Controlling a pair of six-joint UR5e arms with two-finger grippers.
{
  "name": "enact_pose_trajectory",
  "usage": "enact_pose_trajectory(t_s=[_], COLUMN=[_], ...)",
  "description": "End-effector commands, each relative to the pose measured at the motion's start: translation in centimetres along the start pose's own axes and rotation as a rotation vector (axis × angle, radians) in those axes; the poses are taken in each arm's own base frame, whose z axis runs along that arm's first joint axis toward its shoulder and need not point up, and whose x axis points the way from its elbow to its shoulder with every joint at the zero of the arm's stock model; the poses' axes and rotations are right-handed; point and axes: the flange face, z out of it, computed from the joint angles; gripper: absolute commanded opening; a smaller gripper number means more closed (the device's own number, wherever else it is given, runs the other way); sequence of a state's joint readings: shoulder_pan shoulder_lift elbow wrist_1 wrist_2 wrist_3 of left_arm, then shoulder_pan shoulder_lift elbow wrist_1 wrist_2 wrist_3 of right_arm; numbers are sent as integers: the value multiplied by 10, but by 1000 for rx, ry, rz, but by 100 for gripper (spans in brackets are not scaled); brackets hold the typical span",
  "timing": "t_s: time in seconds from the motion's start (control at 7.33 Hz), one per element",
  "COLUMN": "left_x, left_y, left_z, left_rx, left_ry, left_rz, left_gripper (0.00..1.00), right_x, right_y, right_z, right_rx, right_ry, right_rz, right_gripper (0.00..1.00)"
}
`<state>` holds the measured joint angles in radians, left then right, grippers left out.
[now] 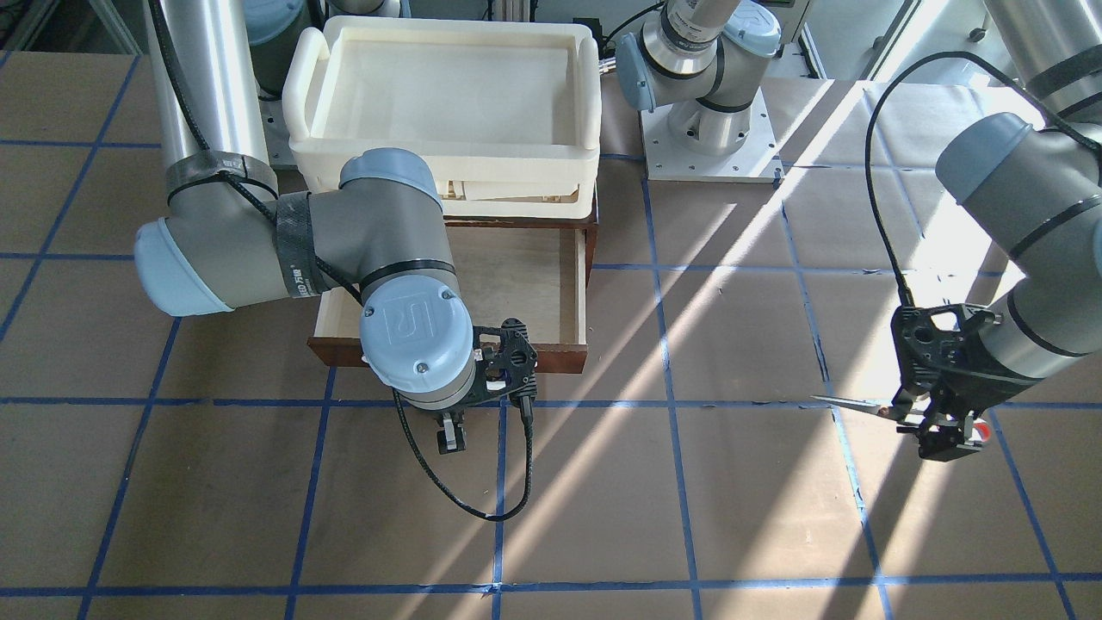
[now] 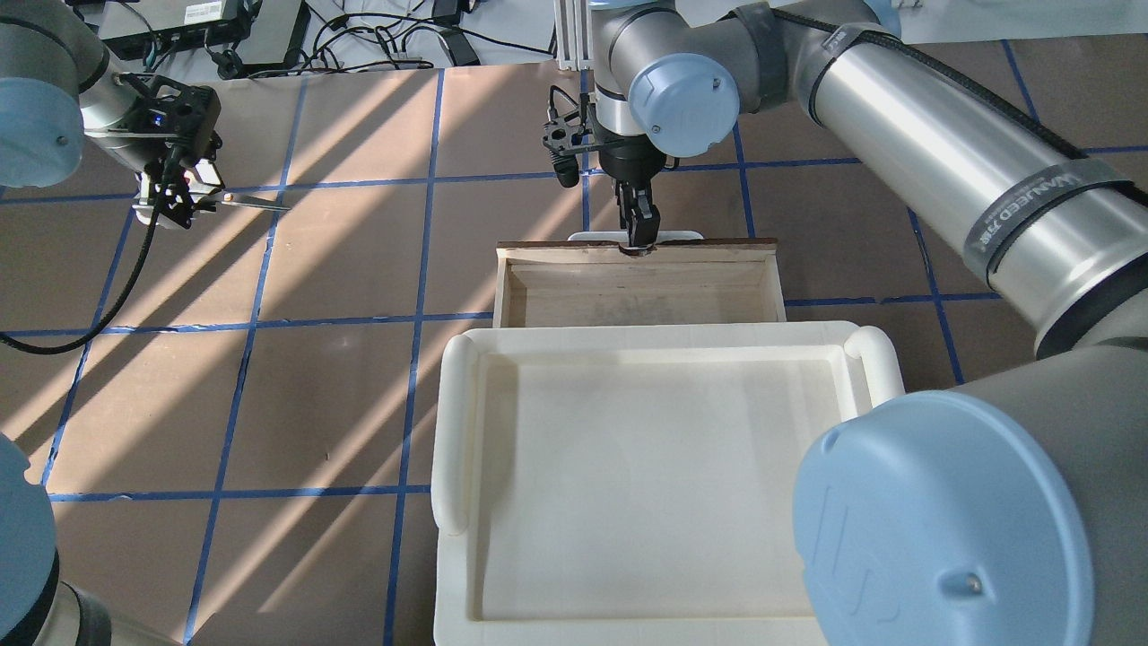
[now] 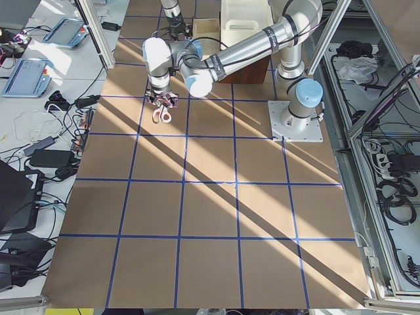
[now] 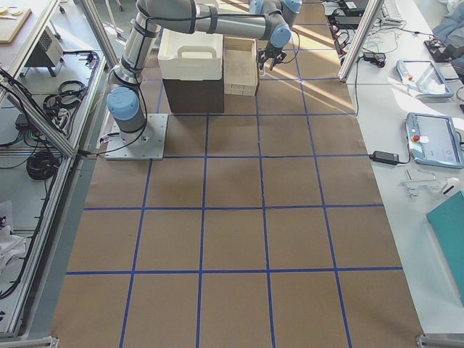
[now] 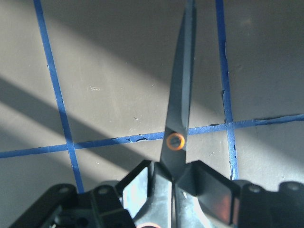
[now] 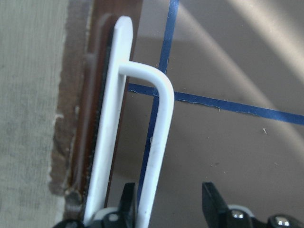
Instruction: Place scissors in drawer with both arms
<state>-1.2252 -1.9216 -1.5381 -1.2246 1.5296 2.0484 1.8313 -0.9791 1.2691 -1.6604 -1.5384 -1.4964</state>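
My left gripper [image 2: 175, 193] is shut on the scissors [image 2: 256, 205] near the pivot. It holds them above the table, far to the left of the drawer, with the dark blades pointing toward it. In the left wrist view the blades [image 5: 180, 95] run up from between the fingers [image 5: 209, 185]. The drawer [image 2: 771, 287] stands pulled out, its pale inside empty. My right gripper [image 2: 639, 231] is at the drawer's white bar handle [image 6: 159, 142]. Its jaws stand apart with the bar between them, close to one finger [image 6: 128, 202].
A cream plastic tray [image 2: 453, 431] sits on top of the dark cabinet behind the drawer. The brown table has blue tape grid lines [image 1: 671, 405]. The left arm's base plate [image 1: 710, 146] is beside the cabinet. A black cable [image 1: 465, 499] hangs below my right wrist.
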Motion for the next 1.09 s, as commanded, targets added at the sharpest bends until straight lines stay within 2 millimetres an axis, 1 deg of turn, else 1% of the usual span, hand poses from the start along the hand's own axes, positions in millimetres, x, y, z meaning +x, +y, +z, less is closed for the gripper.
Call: enact_pose_trajectory(t_s=[0.0, 0.14, 0.27, 0.55, 0.68, 0.95], left_x=[1, 1, 1, 1, 1, 1], left_y=[-1, -1, 0, 0, 0, -1], left_z=[1, 1, 1, 2, 2, 3], left_rx=[2, 1, -1, -2, -2, 1], left_ry=[3, 4, 7, 7, 7, 9], left_rz=[0, 0, 0, 0, 0, 1], left_gripper=[0, 0, 0, 0, 0, 0], right_x=[2, 2, 4, 7, 8, 10], right_y=[6, 5, 4, 4, 4, 3], right_z=[0, 0, 2, 4, 3, 2], right_rx=[-3, 0, 7, 8, 14, 14], right_ry=[6, 7, 11, 18, 33, 45], right_rz=[-4, -6, -9, -23, -30, -35], right_gripper=[55, 55, 52, 51, 49, 49])
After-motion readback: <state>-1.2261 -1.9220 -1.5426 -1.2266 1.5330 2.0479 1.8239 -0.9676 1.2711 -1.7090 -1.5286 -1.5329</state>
